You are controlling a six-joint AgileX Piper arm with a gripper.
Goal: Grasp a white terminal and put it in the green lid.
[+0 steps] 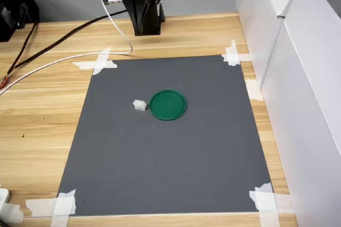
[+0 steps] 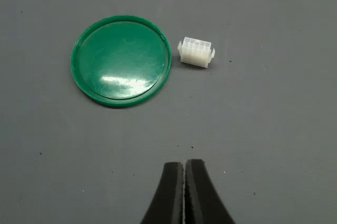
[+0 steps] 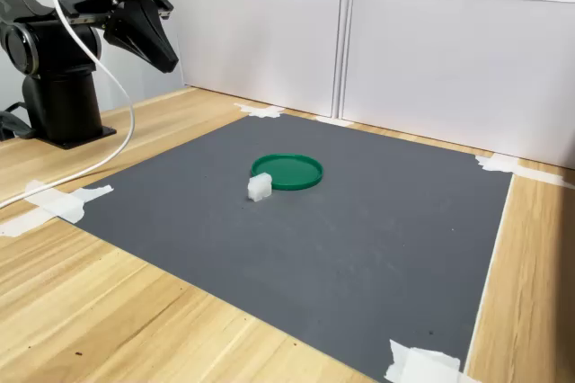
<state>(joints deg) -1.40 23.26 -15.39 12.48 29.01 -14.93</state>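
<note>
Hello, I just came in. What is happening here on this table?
A robot arm's black gripper hangs high above the wooden table, its jaws shut and holding nothing. On the grey mat lies a small white plastic terminal, just beside a flat round green plastic lid and not inside it. The lid is empty, so the terminal is not yet picked up.

1. The wrist view cuts off the gripper (image 2: 184, 179); only its black jaws' tips show.
2. The first exterior view crops the arm (image 1: 141, 3) at the top.
3. The white terminal (image 1: 139, 105) is too small there to show its sockets.
</note>
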